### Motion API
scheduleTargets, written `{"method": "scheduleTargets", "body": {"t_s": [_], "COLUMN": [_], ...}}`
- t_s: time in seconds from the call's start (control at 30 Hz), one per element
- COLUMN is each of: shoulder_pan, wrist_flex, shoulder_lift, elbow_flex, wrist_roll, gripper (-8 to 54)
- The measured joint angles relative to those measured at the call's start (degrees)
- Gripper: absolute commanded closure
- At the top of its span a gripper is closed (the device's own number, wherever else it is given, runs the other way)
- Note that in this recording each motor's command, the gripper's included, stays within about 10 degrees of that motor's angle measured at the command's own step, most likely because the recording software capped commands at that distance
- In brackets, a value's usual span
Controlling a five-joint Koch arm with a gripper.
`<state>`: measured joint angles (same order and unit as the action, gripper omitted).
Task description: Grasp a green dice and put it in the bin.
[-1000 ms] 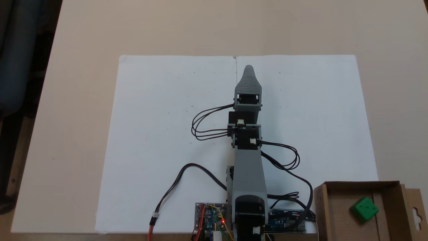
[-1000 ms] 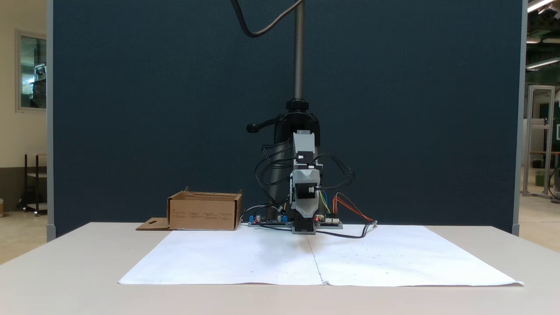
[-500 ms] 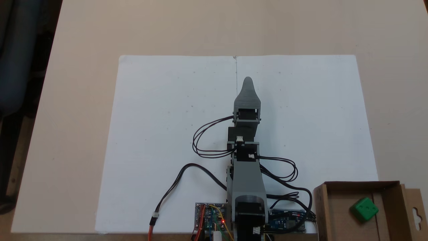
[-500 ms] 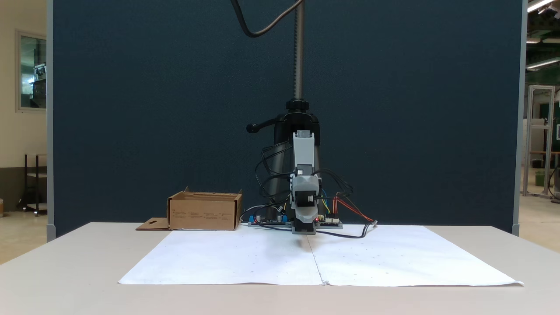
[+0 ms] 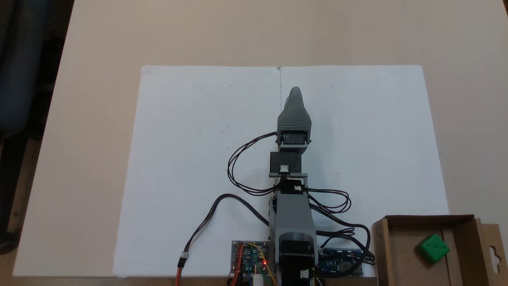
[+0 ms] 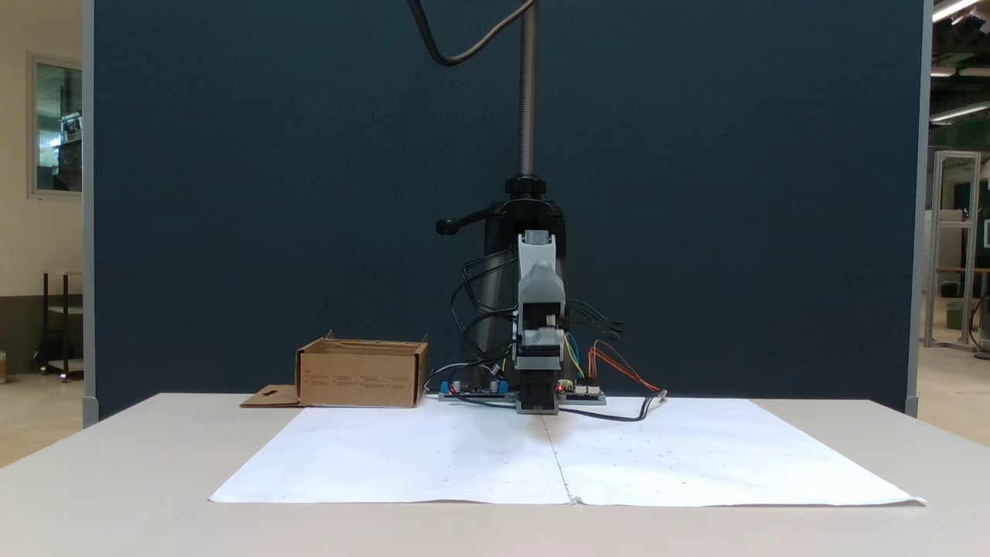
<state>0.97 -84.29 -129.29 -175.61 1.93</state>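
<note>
A: Where do we stand with the green dice (image 5: 432,248)?

B: It lies inside the bin (image 5: 465,237), on the cardboard floor toward the right wall in the view from above. So we judge the drop as done.

A: And the bin itself?

B: It sits at the near right corner of the desk (image 5: 95,119) in that view, over the white paper's corner and close beside the arm's base, probably so the arm reaches it with a short swing. Its flap with the hang-hole lies flat outside the wall.

A: What about our fingers (image 5: 295,92)?

B: They point away from the base along the paper's centre seam, well apart from the bin. They carry nothing, since the dice lies in the box. From above we see a single tapered grey tip, and the front view (image 6: 539,340) shows the arm end-on, so we cannot tell whether they stand wide or narrow.

A: Anything left to do?

B: We think not; the arm is stretched out from its base, centred on the sheet, still moving, likely to a resting pose
</note>
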Motion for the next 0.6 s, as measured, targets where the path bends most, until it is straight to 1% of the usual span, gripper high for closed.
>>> {"method": "scheduleTargets", "body": {"t_s": [0.17,0.6], "shoulder_pan": [0.0,0.0], "wrist_flex": [-6.5,-6.94], "shoulder_lift": [0.0,0.0], "elbow_flex": [0.0,0.0], "wrist_roll": [0.0,0.0], "gripper": [0.6,0.6]}}
